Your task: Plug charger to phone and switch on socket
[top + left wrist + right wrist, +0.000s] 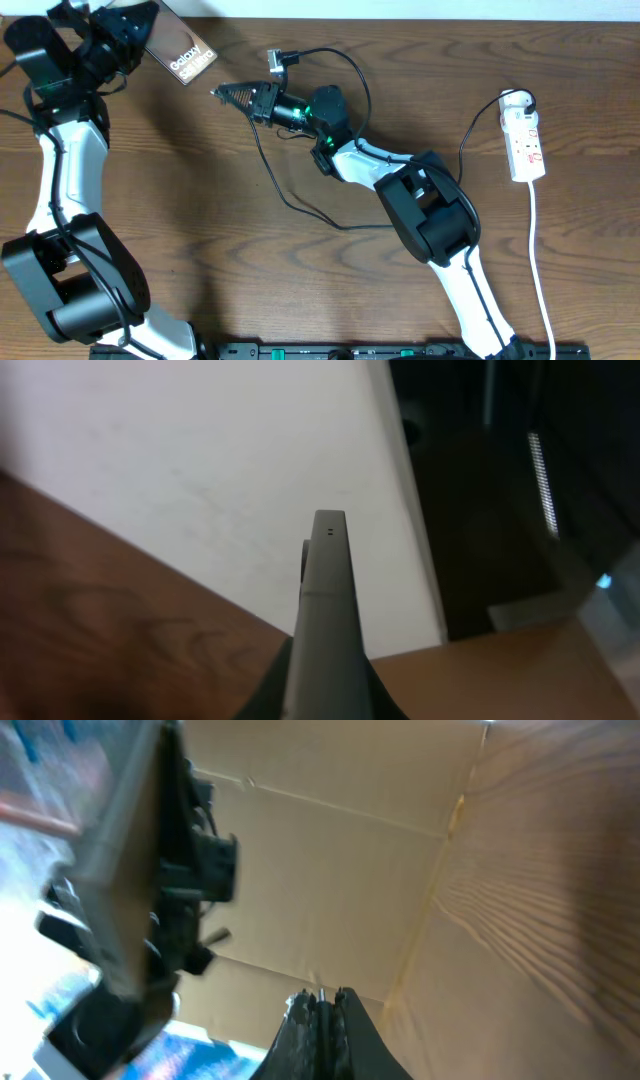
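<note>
Overhead, the left gripper [135, 40] clamps the phone [183, 58] at the table's [300, 290] far left. The right gripper [222, 92] is closed on the charger [277, 63] cable's end; the socket [526, 145] lies far right. The left wrist view shows the phone [328, 620] edge-on (thin side up). In the right wrist view, the right gripper [325, 1010] has its fingers pressed together.

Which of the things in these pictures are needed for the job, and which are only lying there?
Needed for the job:
- phone
- charger, the thin black cable
- socket, with its white cord

Not needed:
- thicker black cable looping off the right arm
</note>
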Robot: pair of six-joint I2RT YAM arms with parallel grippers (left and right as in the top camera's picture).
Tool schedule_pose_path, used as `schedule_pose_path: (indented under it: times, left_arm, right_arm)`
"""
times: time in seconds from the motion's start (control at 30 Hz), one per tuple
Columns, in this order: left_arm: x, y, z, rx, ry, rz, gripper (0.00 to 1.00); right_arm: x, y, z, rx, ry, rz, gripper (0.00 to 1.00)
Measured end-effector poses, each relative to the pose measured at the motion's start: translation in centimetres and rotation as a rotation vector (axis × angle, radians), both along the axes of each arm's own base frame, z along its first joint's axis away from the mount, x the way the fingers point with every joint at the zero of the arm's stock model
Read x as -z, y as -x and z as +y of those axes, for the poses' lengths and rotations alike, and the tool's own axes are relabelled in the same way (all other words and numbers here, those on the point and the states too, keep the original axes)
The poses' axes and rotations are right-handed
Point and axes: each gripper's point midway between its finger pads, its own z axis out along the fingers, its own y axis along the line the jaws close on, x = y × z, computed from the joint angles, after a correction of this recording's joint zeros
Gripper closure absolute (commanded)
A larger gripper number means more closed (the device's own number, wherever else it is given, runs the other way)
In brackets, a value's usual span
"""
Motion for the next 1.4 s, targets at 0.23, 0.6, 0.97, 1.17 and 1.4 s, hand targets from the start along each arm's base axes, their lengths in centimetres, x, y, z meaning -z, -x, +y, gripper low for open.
schedule_pose_path:
  times: [0.23,0.6,0.97,1.17,1.4]
  left_arm:
    - [-1.4,0.7,-0.8,0.065,0.050,-0.023,0.93]
    - [-1.4,1.2,-1.4,0.114,0.073,-0.006,0.93]
    - [-1.4,2.6,-3.2,0.237,0.046,-0.024,0.93]
    - [-1.4,2.9,-4.3,0.285,0.030,-0.038,0.93]
    - [-1.4,3.0,-4.7,0.299,0.023,-0.043,0.93]
  right_arm:
    - [3.5,-1.1,-1.3,-0.023,0.137,0.021,0.99]
    - [8.3,-2.8,-7.7,0.042,0.528,0.121,0.99]
    - [5.3,0.9,-22.6,0.292,1.287,0.059,0.98]
    - [6.7,1.2,-26.3,0.354,1.491,0.071,0.01]
    - [6.6,0.8,-27.2,0.388,1.537,0.056,0.01]
